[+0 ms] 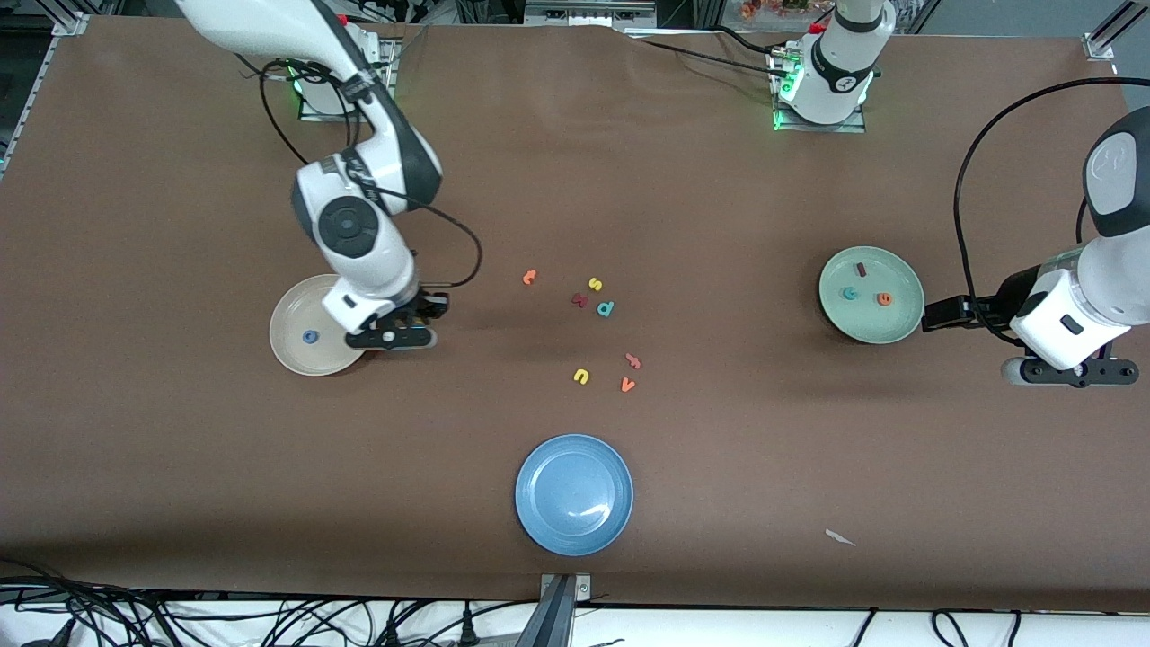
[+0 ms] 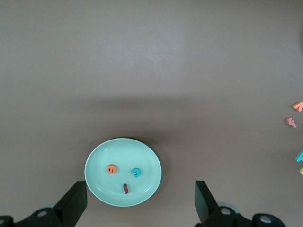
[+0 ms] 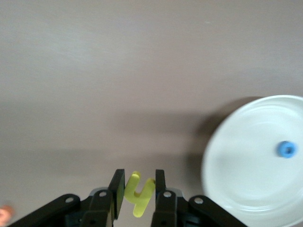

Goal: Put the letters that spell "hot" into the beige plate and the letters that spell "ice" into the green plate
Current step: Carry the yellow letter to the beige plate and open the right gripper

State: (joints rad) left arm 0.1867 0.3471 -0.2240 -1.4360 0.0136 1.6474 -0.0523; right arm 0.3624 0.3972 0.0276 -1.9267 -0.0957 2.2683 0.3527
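Your right hand grips the yellow "h", its stem whole between the fingers, beside the beige plate; your left hand waits open.

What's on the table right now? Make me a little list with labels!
beige plate: blue "o" inside
green plate: red "i", teal "c", orange "e" inside
right gripper: shut on yellow "h", beside the beige plate's rim
left gripper: open, waiting beside the green plate
orange "t": on table
blue plate: no letters
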